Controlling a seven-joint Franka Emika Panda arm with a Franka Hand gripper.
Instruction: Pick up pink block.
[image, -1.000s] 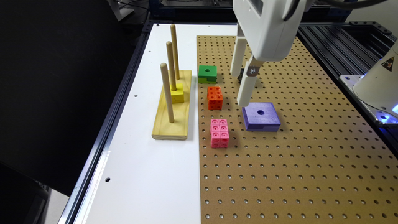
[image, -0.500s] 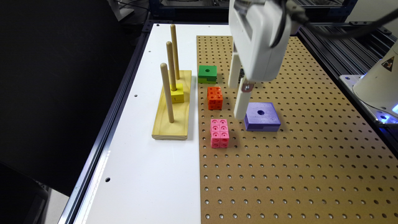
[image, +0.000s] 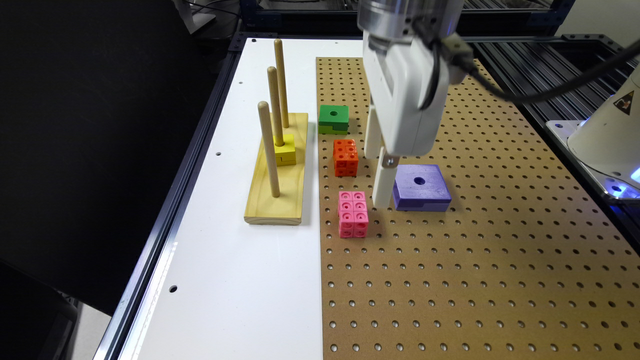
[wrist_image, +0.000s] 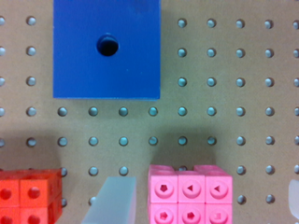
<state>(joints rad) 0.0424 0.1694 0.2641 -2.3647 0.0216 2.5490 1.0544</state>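
From the exterior view's left, a wooden peg stand (image: 276, 195) sits on the white table (image: 240, 280), with a yellow piece (image: 285, 150) on its middle peg. On the pegboard (image: 475, 280) lie a green block (image: 333, 119), an orange block (image: 345, 157) and, nearest the camera, the pink block (image: 353, 214), untouched. The gripper (image: 380, 177) hangs just beside it, ahead of a purple square block (image: 421, 187). In the wrist view the fingers (wrist_image: 110, 203) stand wide apart, straddling the pink block (wrist_image: 189, 196) from above. The approach step seems in hand; next, a descent and a squeeze on its sides.
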